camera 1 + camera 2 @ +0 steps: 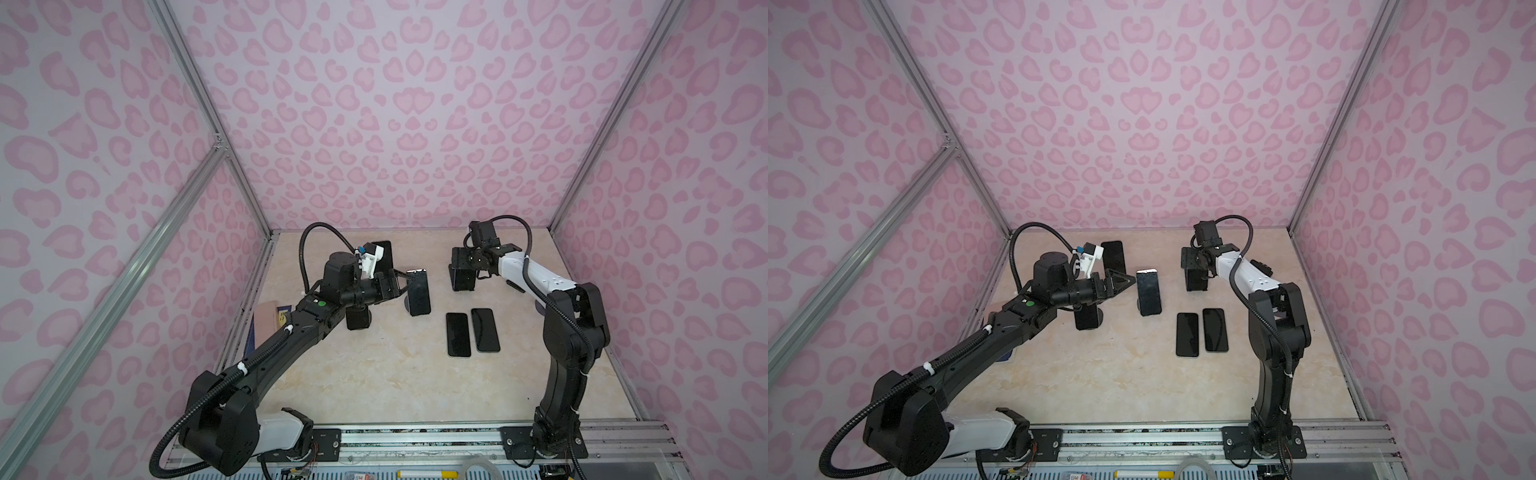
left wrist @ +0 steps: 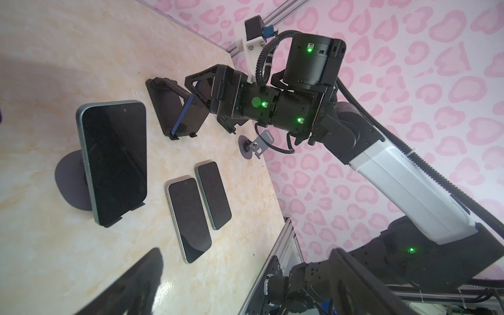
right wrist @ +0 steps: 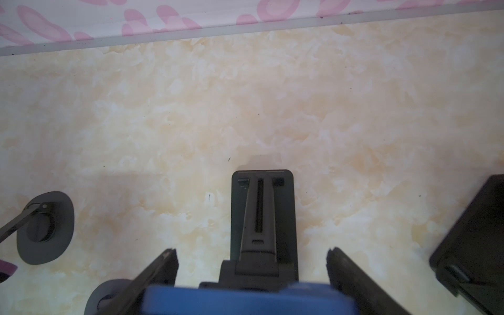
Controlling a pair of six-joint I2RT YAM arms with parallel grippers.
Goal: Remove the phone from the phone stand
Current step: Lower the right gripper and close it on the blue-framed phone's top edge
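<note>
A phone with a blue rim (image 3: 245,300) leans on a black folding phone stand (image 3: 263,215) at the back right of the table. My right gripper (image 3: 252,253) hangs over it, one finger on each side of its top edge; contact does not show. In both top views this phone (image 1: 463,280) sits under the right gripper (image 1: 469,262). A second phone (image 1: 417,295) (image 2: 114,161) stands on a round-based stand (image 2: 69,185) near the middle. My left gripper (image 1: 405,282) is open just left of it, with nothing between its fingers.
Two phones (image 1: 458,334) (image 1: 485,329) lie flat side by side in front of the right arm's wrist. An empty round-based stand (image 2: 248,146) is by the right wall. Another phone (image 1: 384,255) stands at the back behind the left wrist. A pinkish book (image 1: 268,318) lies at the left edge.
</note>
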